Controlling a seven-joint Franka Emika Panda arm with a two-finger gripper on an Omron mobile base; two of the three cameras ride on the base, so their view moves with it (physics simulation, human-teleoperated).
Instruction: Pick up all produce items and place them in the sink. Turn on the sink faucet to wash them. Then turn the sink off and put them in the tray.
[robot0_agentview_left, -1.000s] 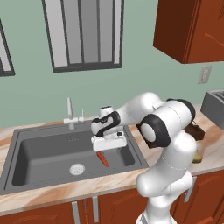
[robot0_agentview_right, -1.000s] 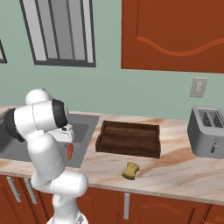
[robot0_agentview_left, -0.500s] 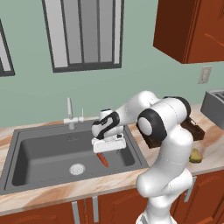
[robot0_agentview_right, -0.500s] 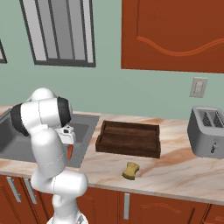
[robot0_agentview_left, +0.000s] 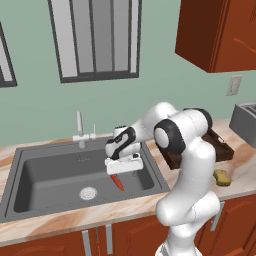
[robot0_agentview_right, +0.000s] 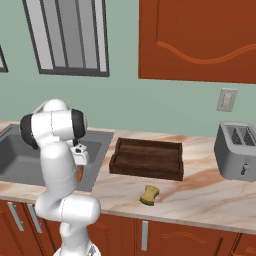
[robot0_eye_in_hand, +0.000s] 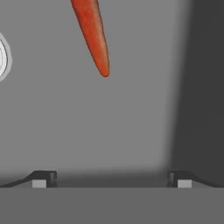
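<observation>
Left base view: large dark grey rectangular recessed sink (robot0_agentview_left: 45, 175), round silver drain (robot0_agentview_left: 87, 192) on its floor, set in a marbled beige counter (robot0_agentview_left: 75, 220). Slim pale silver faucet (robot0_agentview_left: 80, 131) upright behind the basin, no water visible.

Item: slim red-orange tapered carrot-like vegetable (robot0_agentview_left: 117, 182), inside the sink right of the drain, directly below the gripper (robot0_agentview_left: 123, 170). It rests on the sink floor. In the hand view the vegetable (robot0_eye_in_hand: 92, 35) lies beyond the two tips, apart from them.

Gripper: jaws spread wide, nothing between them; judged to be about to grasp the vegetable in the basin.

Right base view: dark brown rectangular wooden tray (robot0_agentview_right: 147, 159), low rim, on the counter just right of the sink, placed to receive washed produce. Yellow sponge (robot0_agentview_right: 149, 195) and grey toaster (robot0_agentview_right: 237, 150) alongside.
</observation>
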